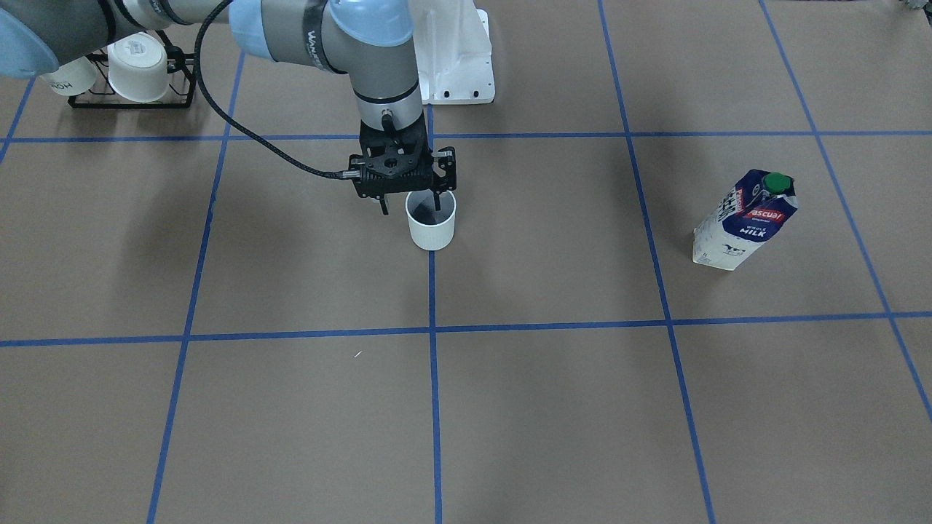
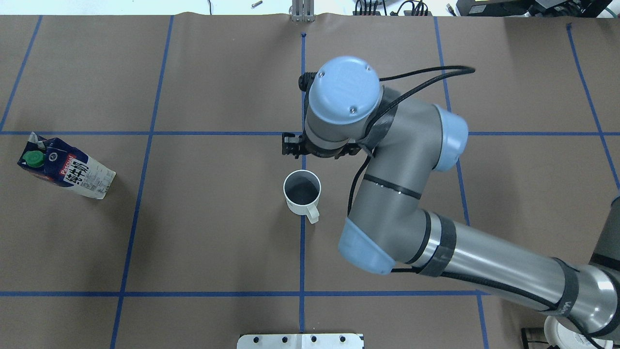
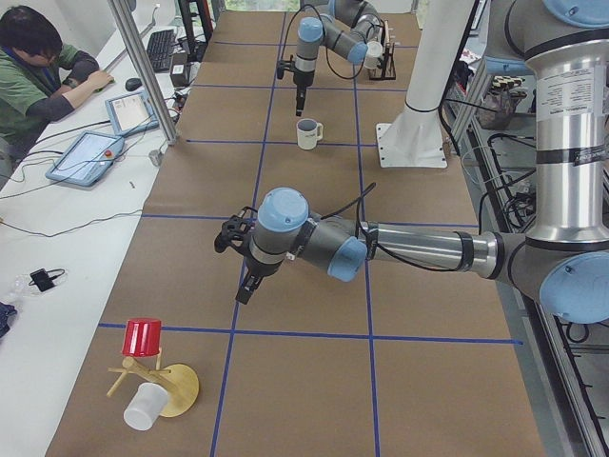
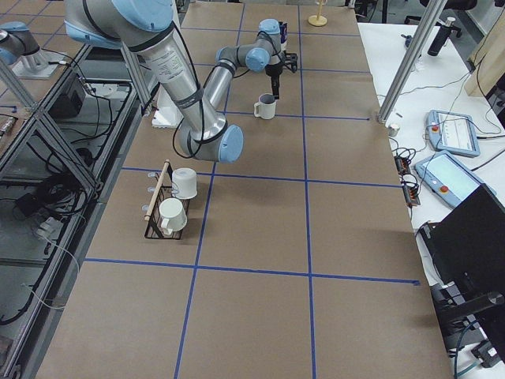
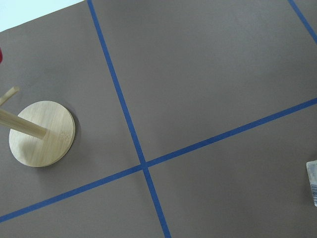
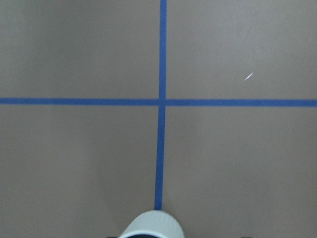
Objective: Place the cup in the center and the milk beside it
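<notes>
The plain white cup [image 1: 431, 227] stands upright on the blue tape line that splits the center [image 1: 313, 233], its handle [image 2: 312, 213] toward the robot. My right gripper [image 1: 410, 207] hangs just above its rim, fingers spread about a cup's width, holding nothing. The cup's rim shows at the bottom of the right wrist view [image 6: 151, 227]. The milk [image 1: 746, 218] stands upright and alone in the cell on the robot's left, also in the overhead view [image 2: 65, 168]. My left gripper [image 3: 245, 286] points down over bare paper; I cannot tell whether it is open.
A black rack with white cups [image 1: 135, 69] stands at the robot's right. A white mount plate [image 1: 462, 65] lies behind the cup. A wooden mug tree with a red cup [image 3: 143, 338] stands at the left end. An operator [image 3: 38, 67] sits beside the table.
</notes>
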Controlling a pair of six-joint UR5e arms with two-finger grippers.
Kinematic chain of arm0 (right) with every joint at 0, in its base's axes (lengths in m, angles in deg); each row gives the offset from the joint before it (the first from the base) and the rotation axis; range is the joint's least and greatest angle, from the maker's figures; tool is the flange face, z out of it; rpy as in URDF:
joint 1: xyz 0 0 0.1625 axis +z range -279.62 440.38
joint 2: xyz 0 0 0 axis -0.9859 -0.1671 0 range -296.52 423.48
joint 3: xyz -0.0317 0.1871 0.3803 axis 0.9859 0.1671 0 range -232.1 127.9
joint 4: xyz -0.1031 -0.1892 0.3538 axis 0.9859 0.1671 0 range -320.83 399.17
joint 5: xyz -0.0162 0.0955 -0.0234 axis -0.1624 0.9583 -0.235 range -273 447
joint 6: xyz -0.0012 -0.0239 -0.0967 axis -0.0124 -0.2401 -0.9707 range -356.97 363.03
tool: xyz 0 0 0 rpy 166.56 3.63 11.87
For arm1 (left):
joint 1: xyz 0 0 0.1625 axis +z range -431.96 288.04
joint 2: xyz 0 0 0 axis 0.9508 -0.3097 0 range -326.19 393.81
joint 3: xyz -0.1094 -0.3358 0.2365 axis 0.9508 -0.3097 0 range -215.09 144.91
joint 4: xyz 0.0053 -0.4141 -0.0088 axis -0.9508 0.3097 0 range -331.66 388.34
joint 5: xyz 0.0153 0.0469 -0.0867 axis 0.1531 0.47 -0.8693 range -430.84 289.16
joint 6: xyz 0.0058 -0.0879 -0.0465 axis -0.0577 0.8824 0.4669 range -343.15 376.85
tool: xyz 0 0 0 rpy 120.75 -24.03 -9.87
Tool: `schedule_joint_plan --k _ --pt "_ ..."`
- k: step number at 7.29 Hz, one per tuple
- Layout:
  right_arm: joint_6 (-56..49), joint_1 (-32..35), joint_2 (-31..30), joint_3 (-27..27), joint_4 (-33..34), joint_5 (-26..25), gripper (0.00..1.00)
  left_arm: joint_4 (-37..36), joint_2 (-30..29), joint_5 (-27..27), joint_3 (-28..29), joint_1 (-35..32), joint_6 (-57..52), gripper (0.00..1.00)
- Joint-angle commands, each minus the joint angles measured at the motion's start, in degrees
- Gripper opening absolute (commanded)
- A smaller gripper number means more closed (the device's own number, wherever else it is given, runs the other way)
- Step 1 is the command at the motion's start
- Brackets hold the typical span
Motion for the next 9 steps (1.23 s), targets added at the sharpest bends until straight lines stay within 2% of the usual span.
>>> schedule_joint_plan --k 1,2,3,4,5,6,7,9 --pt "-11.06 12.25 -6.34 -2.07 0.47 7.71 1.00 5.06 0.27 -0.02 0.13 0.04 0.22 1.00" --pt "-24.36 19.45 -13.27 -2.08 0.74 15.07 1.00 6.05 1.14 -0.11 -0.12 0.13 0.13 1.00" --pt "-39.55 27.53 -17.08 -1.82 1.26 18.01 1.00 9.11 2.11 -0.20 -0.12 0.13 0.13 1.00" --pt "-49.36 33.96 -22.43 -1.64 1.00 21.44 1.00 10.45 2.72 -0.20 -0.30 0.13 0.31 1.00" --pt "-60.51 40.47 -28.22 -1.47 0.92 22.77 1.00 10.11 2.38 -0.80 -0.74 0.48 0.31 1.00" --pt "-69.84 46.36 -35.16 -1.03 0.83 22.70 1.00 9.93 1.94 -5.16 -0.74 0.57 3.88 1.00" --pt "-77.16 51.38 -40.45 -1.03 0.74 22.53 1.00 10.11 1.33 -6.77 -2.22 2.31 12.70 1.00" --pt "-82.67 58.17 -48.55 -1.20 0.65 22.26 1.00 9.67 -0.16 -6.35 -5.91 10.10 26.61 1.00"
